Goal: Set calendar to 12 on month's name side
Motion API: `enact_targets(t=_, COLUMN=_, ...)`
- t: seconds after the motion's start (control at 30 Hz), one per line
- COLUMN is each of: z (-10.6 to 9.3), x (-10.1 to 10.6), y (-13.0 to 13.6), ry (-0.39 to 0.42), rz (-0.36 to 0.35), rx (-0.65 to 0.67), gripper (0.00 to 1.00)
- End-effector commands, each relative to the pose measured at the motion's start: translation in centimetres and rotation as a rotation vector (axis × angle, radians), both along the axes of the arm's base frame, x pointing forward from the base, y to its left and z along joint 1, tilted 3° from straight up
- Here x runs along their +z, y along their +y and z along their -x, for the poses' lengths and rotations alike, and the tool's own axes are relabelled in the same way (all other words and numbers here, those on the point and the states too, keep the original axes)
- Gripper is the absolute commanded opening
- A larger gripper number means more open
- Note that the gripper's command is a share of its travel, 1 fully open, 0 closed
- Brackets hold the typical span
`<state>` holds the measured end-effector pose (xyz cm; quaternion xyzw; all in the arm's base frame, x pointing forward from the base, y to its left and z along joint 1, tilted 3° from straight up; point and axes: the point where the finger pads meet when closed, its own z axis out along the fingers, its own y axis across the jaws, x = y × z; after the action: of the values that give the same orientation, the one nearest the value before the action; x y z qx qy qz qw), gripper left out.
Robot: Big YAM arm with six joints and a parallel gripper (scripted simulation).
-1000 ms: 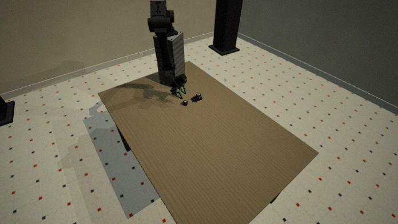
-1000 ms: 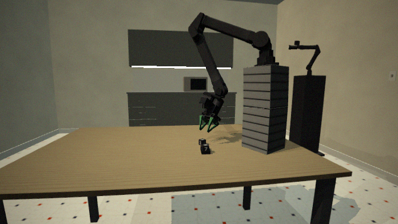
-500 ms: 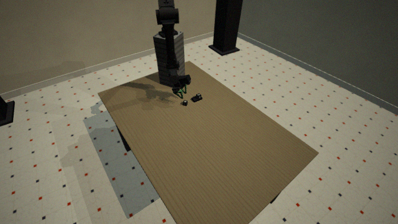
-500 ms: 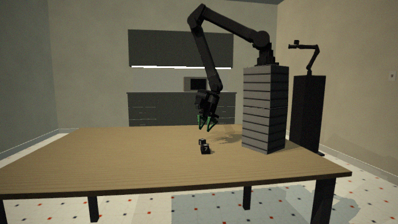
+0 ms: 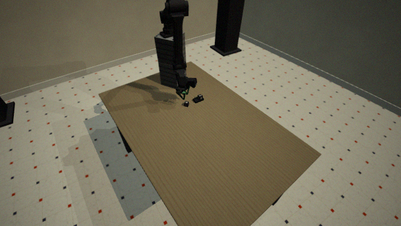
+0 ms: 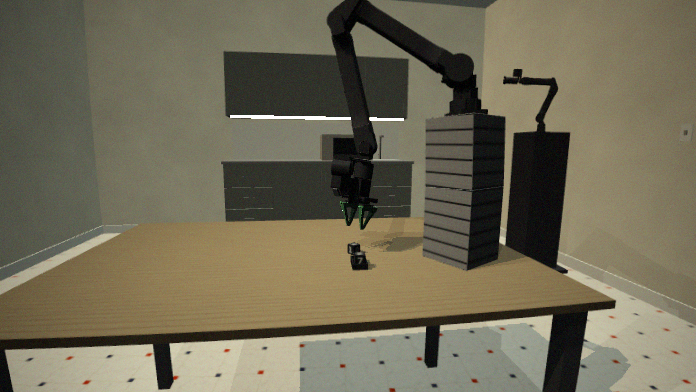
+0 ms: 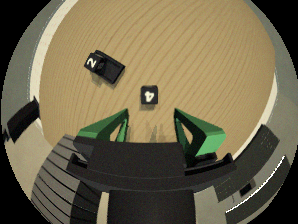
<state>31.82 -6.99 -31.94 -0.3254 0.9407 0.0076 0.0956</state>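
Our landmark the black tray (image 5: 196, 100) (image 7: 112, 75) flat on the table (image 5: 230, 144) (image 6: 225, 280) (image 7: 200, 60), one cube (image 5: 200, 96) (image 6: 359, 260) (image 7: 93, 62) in its one end, the loose cube (image 5: 186, 104) (image 6: 353, 248) (image 7: 149, 95) near it on the wood, our green-fingered gripper (image 5: 184, 95) (image 6: 355, 226) (image 7: 151, 111) above and beside the tray, fingers apart, grasping nothing.

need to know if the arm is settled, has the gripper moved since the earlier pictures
yes, in the exterior view the gripper has shifted left, farther from the slatted pedestal
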Motion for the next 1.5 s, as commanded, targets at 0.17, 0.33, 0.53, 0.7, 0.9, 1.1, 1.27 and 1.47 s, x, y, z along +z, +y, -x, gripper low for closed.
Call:
enact_targets(t=0.17, z=-1.9, x=1.3, y=0.7, ry=0.105, rz=0.097, rx=-0.007, gripper=0.64)
enact_targets(t=0.33, z=-1.9, x=1.4, y=0.6, ry=0.127, rz=0.119, rx=-0.011, gripper=1.00)
enact_targets(t=0.53, z=-1.1, x=1.4, y=0.2, ry=0.140, rz=0.114, rx=-0.028, gripper=1.00)
enact_targets(t=0.7, z=-1.2, x=1.4, y=0.2, ry=0.136, rz=0.115, rx=-0.027, gripper=1.00)
enact_targets(t=0.9, z=-1.2, x=1.4, y=0.2, ry=0.136, rz=0.115, rx=-0.026, gripper=1.00)
enact_targets(t=1.1, z=-0.7, x=1.7, y=0.5, ry=0.144, rz=0.116, rx=0.001, gripper=1.00)
enact_targets(t=1.27, z=-1.0, x=1.8, y=0.6, ry=0.138, rz=0.117, rx=0.007, gripper=0.44)
enact_targets(t=1.47, z=-1.1, x=1.8, y=0.6, ry=0.136, rz=0.118, rx=0.007, gripper=0.44)
